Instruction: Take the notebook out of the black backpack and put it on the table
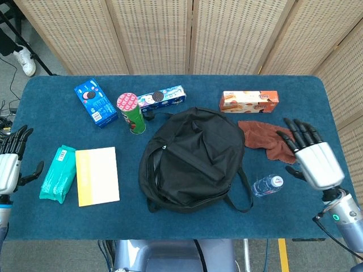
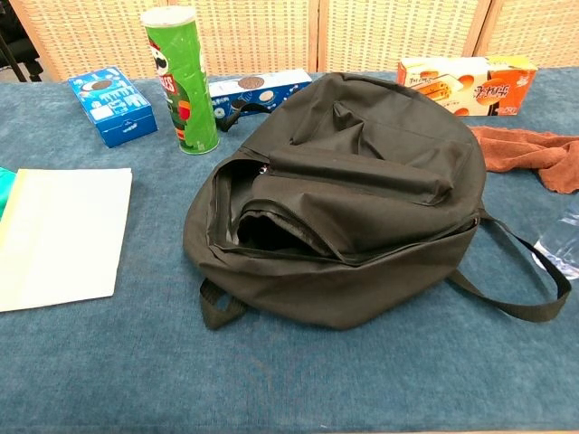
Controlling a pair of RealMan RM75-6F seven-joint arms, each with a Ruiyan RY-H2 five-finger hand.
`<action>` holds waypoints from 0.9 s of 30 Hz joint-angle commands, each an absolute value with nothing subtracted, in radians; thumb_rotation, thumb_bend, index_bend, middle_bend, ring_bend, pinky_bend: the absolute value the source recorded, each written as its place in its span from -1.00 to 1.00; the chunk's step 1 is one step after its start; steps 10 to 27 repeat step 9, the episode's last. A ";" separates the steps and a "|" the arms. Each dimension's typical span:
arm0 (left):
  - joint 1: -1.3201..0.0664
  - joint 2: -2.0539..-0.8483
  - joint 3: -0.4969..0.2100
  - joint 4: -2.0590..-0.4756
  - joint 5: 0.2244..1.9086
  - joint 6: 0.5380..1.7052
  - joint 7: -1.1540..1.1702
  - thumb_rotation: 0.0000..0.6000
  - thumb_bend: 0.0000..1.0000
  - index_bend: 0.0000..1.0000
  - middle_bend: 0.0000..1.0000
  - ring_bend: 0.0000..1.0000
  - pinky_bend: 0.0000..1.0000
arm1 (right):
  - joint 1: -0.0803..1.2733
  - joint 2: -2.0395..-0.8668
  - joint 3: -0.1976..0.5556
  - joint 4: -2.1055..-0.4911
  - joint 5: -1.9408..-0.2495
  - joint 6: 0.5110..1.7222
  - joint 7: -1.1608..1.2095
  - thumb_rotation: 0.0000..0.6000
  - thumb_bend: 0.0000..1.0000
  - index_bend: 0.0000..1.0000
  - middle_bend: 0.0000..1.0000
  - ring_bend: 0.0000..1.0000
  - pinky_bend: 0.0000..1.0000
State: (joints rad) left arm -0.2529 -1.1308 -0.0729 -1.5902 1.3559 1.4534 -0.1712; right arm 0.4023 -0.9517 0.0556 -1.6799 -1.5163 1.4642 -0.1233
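Note:
The black backpack (image 1: pixel 193 158) lies in the middle of the table, slumped, its zipped mouth (image 2: pixel 262 231) mostly closed. The notebook (image 1: pixel 97 175), pale yellow and white, lies flat on the table left of the backpack, also seen in the chest view as a notebook (image 2: pixel 59 235) at the left edge. My right hand (image 1: pixel 315 158) hovers at the table's right side with fingers spread, holding nothing. My left hand (image 1: pixel 10 164) hovers over the table's left edge, fingers apart and empty. Neither hand shows in the chest view.
A teal packet (image 1: pixel 58 173) lies beside the notebook. A green chip can (image 1: pixel 131 113), two blue cookie boxes (image 1: pixel 95 102), an orange box (image 1: pixel 249 101), a brown cloth (image 1: pixel 271 140) and a water bottle (image 1: pixel 265 185) surround the backpack.

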 commanded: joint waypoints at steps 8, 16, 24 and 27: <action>-0.148 -1.068 0.016 -1.737 1.385 1.494 0.006 1.00 -0.27 -1.00 -1.00 -1.00 -0.96 | 0.183 -1.151 0.019 -1.531 -1.432 1.599 0.073 1.00 -1.00 -0.83 -1.00 -1.00 -0.95; -0.142 -1.071 0.018 -1.743 1.383 1.494 0.015 1.00 -0.27 -1.00 -1.00 -1.00 -0.96 | 0.172 -1.164 0.017 -1.522 -1.434 1.607 0.072 1.00 -1.00 -0.84 -1.00 -1.00 -0.95; -0.142 -1.071 0.018 -1.743 1.383 1.494 0.015 1.00 -0.27 -1.00 -1.00 -1.00 -0.96 | 0.172 -1.164 0.017 -1.522 -1.434 1.607 0.072 1.00 -1.00 -0.84 -1.00 -1.00 -0.95; -0.142 -1.071 0.018 -1.743 1.383 1.494 0.015 1.00 -0.27 -1.00 -1.00 -1.00 -0.96 | 0.172 -1.164 0.017 -1.522 -1.434 1.607 0.072 1.00 -1.00 -0.84 -1.00 -1.00 -0.95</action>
